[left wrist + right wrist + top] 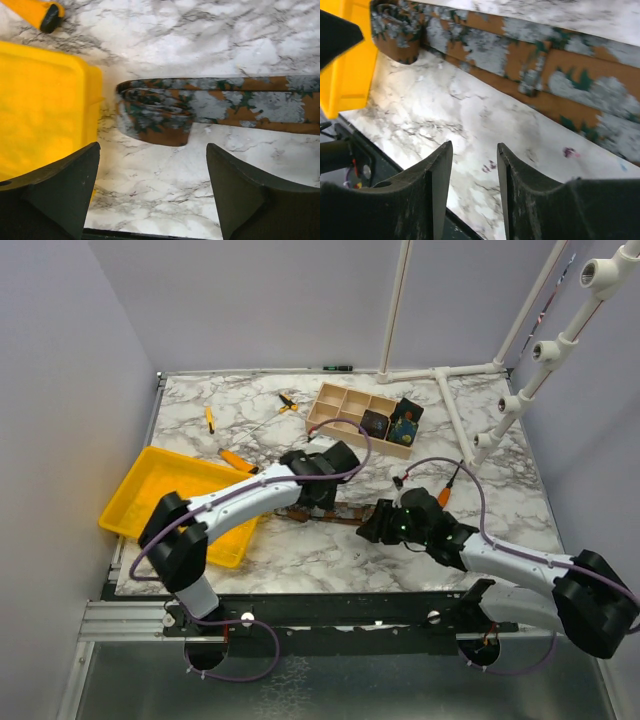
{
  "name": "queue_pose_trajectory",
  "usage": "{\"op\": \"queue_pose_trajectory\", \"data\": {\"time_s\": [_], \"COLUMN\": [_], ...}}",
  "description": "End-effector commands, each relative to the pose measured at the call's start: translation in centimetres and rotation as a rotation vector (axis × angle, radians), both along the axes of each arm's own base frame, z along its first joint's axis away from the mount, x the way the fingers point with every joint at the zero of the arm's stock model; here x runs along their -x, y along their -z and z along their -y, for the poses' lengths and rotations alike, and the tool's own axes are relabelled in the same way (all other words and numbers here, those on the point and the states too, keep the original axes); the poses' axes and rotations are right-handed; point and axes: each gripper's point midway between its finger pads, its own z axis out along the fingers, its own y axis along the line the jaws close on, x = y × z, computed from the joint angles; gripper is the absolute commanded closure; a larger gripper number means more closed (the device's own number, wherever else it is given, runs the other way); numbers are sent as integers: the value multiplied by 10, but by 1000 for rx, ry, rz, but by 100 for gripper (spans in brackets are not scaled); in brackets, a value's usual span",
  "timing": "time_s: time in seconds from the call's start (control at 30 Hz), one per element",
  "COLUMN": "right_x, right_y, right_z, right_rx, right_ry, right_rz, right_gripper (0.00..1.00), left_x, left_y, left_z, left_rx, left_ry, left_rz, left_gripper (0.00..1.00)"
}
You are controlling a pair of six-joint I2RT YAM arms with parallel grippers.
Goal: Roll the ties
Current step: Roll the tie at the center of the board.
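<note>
1. The rust-brown tie (225, 102) lies flat across the middle of the left wrist view. Its left end is curled into a loose, squashed roll (155, 112) just beside the yellow tray (45, 100).
2. I reckon the job right now is tightening and carrying on that roll. I'd pinch it across its width, keep the edges lined up, and turn it rightward along the strip. The other arm should pin the flat part so it doesn't skid.
3. The left gripper (152, 150) points down near the roll, fingers spread wide with nothing between them.
4. The right gripper (475, 150) comes in low at the bottom of its frame. Its fingers are slightly apart with only marble table (470, 115) showing in the gap. The tie runs across the upper right, clear of them.
</note>
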Motion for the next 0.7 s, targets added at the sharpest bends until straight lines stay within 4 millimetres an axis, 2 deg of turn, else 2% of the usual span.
{"op": "queue_pose_trajectory", "data": {"time_s": [0.0,0.1,0.2,0.3,0.37,0.43,0.5,0.67], "right_x": [-5,-15,-20,-17,-12,-10,-14,-35], "right_y": [-22,-27,-28,-24,-19,-10,-6,-9], "right_z": [-41,-60,-83,-110,-130,-142,-147,-152], "right_rx": [-73,-84,-83,-52,-38,-23,-19,-46], "right_ry": [-139,-164,-207,-255,-293,-301,-273,-139], "right_rz": [12,5,-18,-28,-51,-78,-96,-103], "right_gripper": [57,59,62,63,64,66,68,68], "left_x": [-7,-1,9,14,15,15,14,6], "left_y": [-18,-22,-18,-6,-3,-3,-7,-14], "left_z": [-12,-23,-30,-44,-49,-54,-60,-74], "left_rx": [302,440,499,493,506,510,502,480], "left_ry": [-7,-12,-19,-62,-82,-97,-109,-115], "left_rz": [-10,19,47,64,71,86,116,159], "left_gripper": [15,20,22,25,29,33,35,36]}}
